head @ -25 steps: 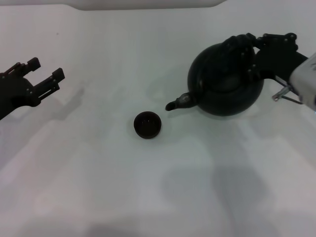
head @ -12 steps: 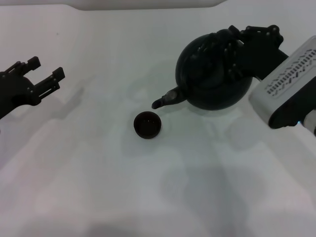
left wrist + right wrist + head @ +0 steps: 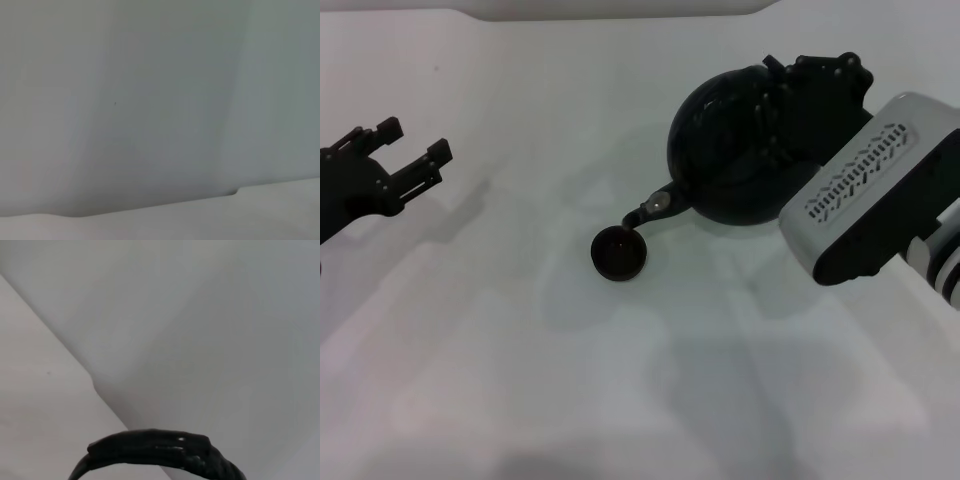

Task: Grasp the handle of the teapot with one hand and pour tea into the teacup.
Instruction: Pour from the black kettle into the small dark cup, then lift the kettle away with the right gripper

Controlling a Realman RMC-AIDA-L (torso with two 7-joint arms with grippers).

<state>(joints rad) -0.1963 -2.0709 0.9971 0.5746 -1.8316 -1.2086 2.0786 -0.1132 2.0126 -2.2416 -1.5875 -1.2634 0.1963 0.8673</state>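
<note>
Head view: the right pincer [image 3: 817, 92] is clamped on the handle [image 3: 790, 100], holding the teapot [image 3: 745, 150] tipped, its spout [image 3: 648, 210] just above the far rim of the teacup [image 3: 618, 253] on the counter [image 3: 520, 380]. The pot's long axis runs handle to spout, pointing down toward the robot's left. My advice: tilt slowly, keep the dark tip centred over the cup, don't nudge it. The left pincer [image 3: 405, 160] sits parked at the left, fingers spread.

Left wrist view: bare pale surface only.

Right wrist view: just an arc of the dark corded handle [image 3: 160, 450] against the counter [image 3: 40, 405]; no cup here.
</note>
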